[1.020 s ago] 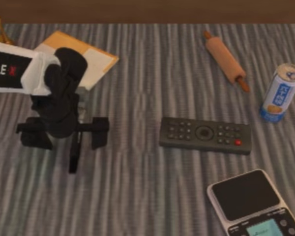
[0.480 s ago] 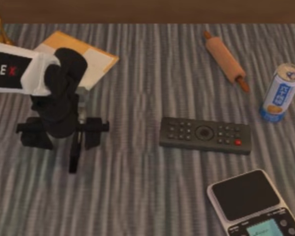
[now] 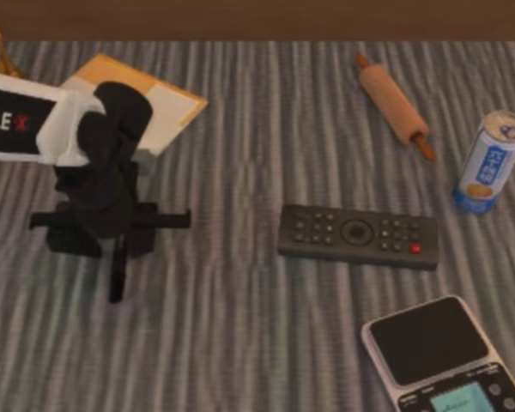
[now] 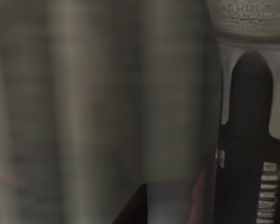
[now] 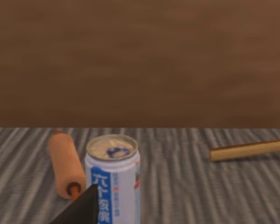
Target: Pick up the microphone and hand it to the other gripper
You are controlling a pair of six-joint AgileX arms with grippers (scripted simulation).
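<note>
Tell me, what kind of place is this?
Likely a rendered tabletop test scene: a striped grey cloth strewn with unrelated household items, namely a remote, a rolling pin and a drink can.

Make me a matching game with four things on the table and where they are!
Things:
1. microphone
2. remote
3. rolling pin
4. can

Places:
A. middle of the table
B. by the table's right edge
C. in the left gripper
D. far side, right of centre

Pairs: 1-C, 2-A, 3-D, 4-B
</note>
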